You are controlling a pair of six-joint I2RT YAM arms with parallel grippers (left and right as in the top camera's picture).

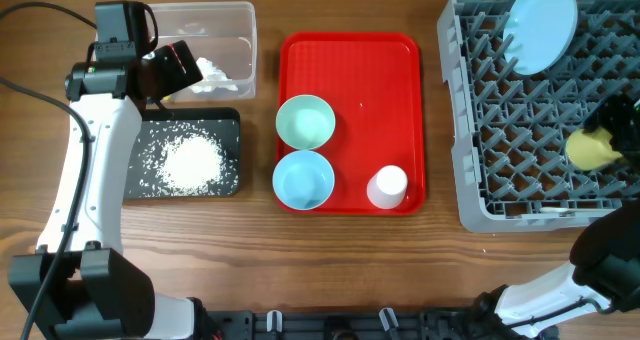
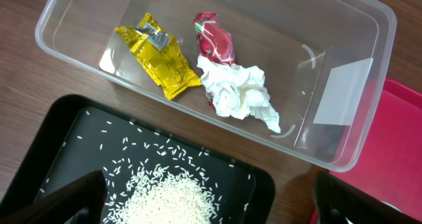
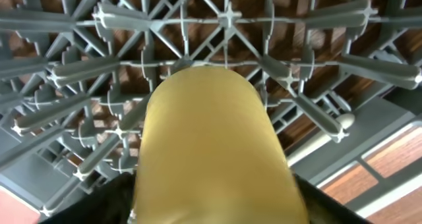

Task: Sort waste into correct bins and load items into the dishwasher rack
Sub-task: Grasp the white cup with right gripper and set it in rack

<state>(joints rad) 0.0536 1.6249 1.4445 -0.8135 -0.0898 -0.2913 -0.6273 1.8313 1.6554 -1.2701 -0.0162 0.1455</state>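
My left gripper (image 1: 178, 68) is open and empty, hovering over the near edge of the clear tub (image 1: 240, 20). In the left wrist view its fingers (image 2: 211, 211) frame the black tray (image 2: 59, 125) of rice grains (image 2: 165, 197). The tub (image 2: 369, 72) holds a yellow wrapper (image 2: 158, 56), a red wrapper (image 2: 213, 36) and a white tissue (image 2: 237, 92). My right gripper (image 1: 618, 130) is opening around the yellow cup (image 1: 588, 148) over the grey rack (image 1: 500, 170). The cup (image 3: 211, 145) fills the right wrist view between the fingers (image 3: 214, 207), above the rack's pegs (image 3: 224, 26).
The red tray (image 1: 350, 55) holds a mint bowl (image 1: 305, 121), a blue bowl (image 1: 303, 179) and a pale cup (image 1: 387, 187). The light blue plate (image 1: 541, 25) stands tilted in the rack's far part. The black tray (image 1: 225, 125) with rice (image 1: 190, 162) lies in front of the tub.
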